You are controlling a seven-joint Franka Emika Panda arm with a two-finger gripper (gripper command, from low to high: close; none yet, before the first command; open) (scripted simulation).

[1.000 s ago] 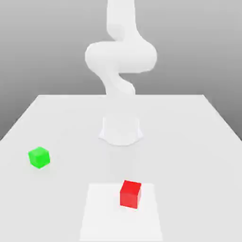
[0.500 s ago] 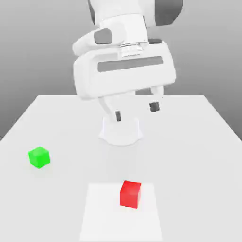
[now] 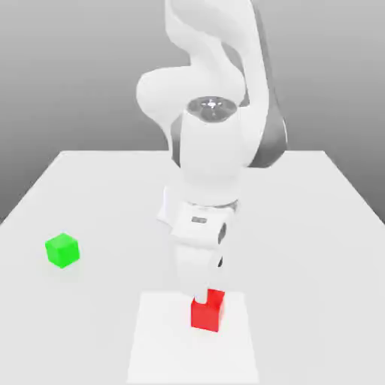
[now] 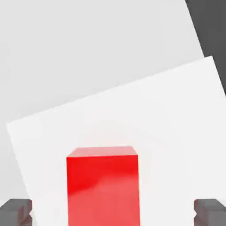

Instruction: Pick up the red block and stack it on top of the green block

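Observation:
The red block (image 3: 208,314) sits on a white square mat (image 3: 162,346) near the table's front. My gripper (image 3: 204,295) has come down right over it and hides its upper back part in the exterior view. In the hand view the red block (image 4: 103,185) stands between my two dark fingertips (image 4: 15,211), which are wide apart, with a gap on each side of the cube, so the gripper (image 4: 113,212) is open around it. The green block (image 3: 62,250) rests on the table at the exterior view's left, well apart from the arm.
The light grey table (image 3: 301,225) extends around the mat (image 4: 167,123). My arm's round base (image 3: 167,209) stands behind the mat at the table's middle. In the hand view a dark strip beyond the table edge (image 4: 209,26) shows past the mat.
The hand swung down from high above the table to the red block, its fingers now on either side of it. Both blocks stayed where they were.

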